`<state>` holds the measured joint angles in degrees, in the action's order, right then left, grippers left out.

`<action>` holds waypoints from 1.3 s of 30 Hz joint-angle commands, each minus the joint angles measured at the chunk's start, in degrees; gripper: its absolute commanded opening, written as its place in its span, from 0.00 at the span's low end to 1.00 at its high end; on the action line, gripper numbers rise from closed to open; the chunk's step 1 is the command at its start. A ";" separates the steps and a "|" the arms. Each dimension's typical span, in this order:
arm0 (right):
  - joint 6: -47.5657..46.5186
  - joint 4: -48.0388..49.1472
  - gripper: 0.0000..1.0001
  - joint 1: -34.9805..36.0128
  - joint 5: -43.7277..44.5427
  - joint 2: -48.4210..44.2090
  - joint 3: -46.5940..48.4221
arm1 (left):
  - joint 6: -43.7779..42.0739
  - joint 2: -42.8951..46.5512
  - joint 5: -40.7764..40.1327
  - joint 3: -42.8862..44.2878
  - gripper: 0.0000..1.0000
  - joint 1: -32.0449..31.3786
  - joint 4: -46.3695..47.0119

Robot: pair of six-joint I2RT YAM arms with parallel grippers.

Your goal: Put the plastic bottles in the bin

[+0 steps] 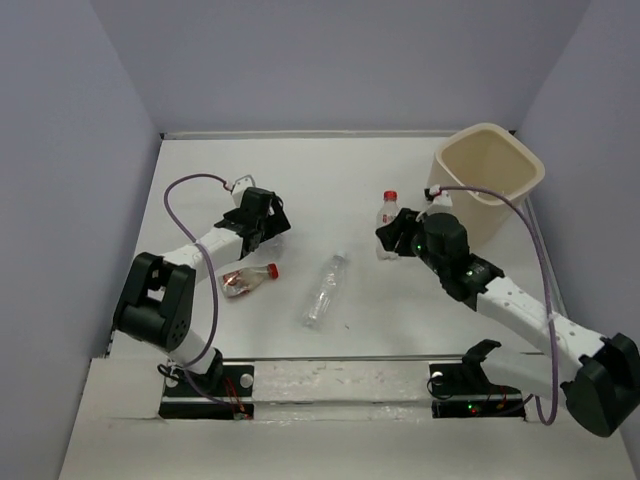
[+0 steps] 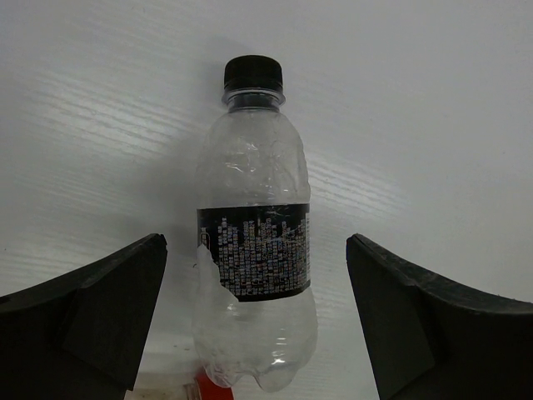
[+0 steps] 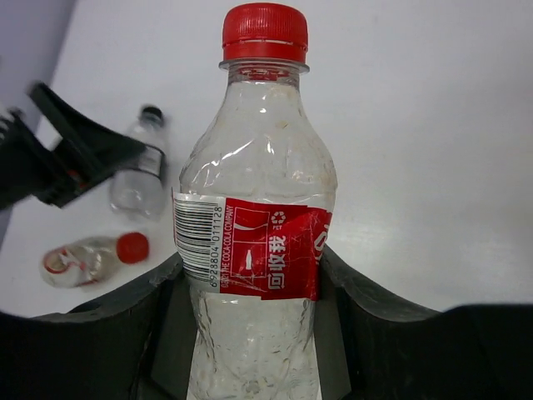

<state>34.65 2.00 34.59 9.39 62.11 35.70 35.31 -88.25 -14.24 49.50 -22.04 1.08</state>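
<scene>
Transport to the tub looks like the step in hand. The right gripper (image 3: 251, 292) is closed around the waist of an upright clear plastic bottle with a red cap and red label (image 3: 263, 233), its fingers (image 3: 162, 287) pressed against both sides. Whether the base is off the white table (image 1: 330, 185) I cannot tell. The tall beige plastic bin (image 1: 492, 165) stands near it, toward the far right corner. I'd judge the next move calls for lifting the bottle above that high rim, carrying it over the opening, and only then letting go.

The left gripper (image 2: 256, 246) is wide open and holds nothing. It faces a clear bottle with a black cap and dark label (image 2: 254, 250), which lies beyond its jaws. A squashed red-capped bottle with a red label and a clear bottle lying on its side (image 1: 325, 290) wait on the table between the arms.

The red label carries a barcode that seems to read 6 928804 011128, small print naming The Coca-Cola Company, and the characters 回收我. The dark label's print is too fine to read.
</scene>
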 commanded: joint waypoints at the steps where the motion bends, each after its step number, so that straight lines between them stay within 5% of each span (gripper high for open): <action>1: -11.70 -5.59 0.33 0.48 7.82 -9.36 12.26 | 0.55 -1.22 0.70 0.34 0.99 0.16 2.78; 6: -24.10 -6.83 0.33 -2.75 27.59 -9.81 25.70 | 0.72 -1.93 0.44 0.08 0.98 0.16 3.31; 15: -21.30 -3.32 0.35 -26.13 20.85 0.02 30.83 | 0.99 -3.68 3.51 0.51 0.91 0.07 5.07; 17: -19.37 -3.67 0.52 -28.51 18.39 1.78 31.18 | 0.73 -4.30 3.69 0.78 0.88 0.16 4.72; 18: -19.01 -3.67 0.78 -29.13 18.56 2.40 31.01 | 0.81 -4.30 3.78 0.69 0.86 0.16 4.81; 19: -18.84 -3.67 0.90 -29.66 19.34 2.23 30.92 | 0.81 -4.21 3.61 0.60 0.85 0.16 4.81; 21: -19.01 -4.37 0.99 -29.67 18.48 1.18 31.00 | 0.81 -3.69 3.52 -0.10 0.81 0.07 5.42; 29: -11.55 -7.19 0.94 -29.67 -0.81 -8.74 27.94 | 0.64 -1.93 3.69 -0.89 0.49 -0.02 6.56; 39: -2.31 -6.21 0.87 -29.14 -34.17 -22.37 11.77 | -1.12 6.42 6.50 6.65 0.37 -4.15 5.86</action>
<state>29.39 -2.46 5.23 -8.86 42.19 51.70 35.97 -86.98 -9.82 49.34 -23.94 5.21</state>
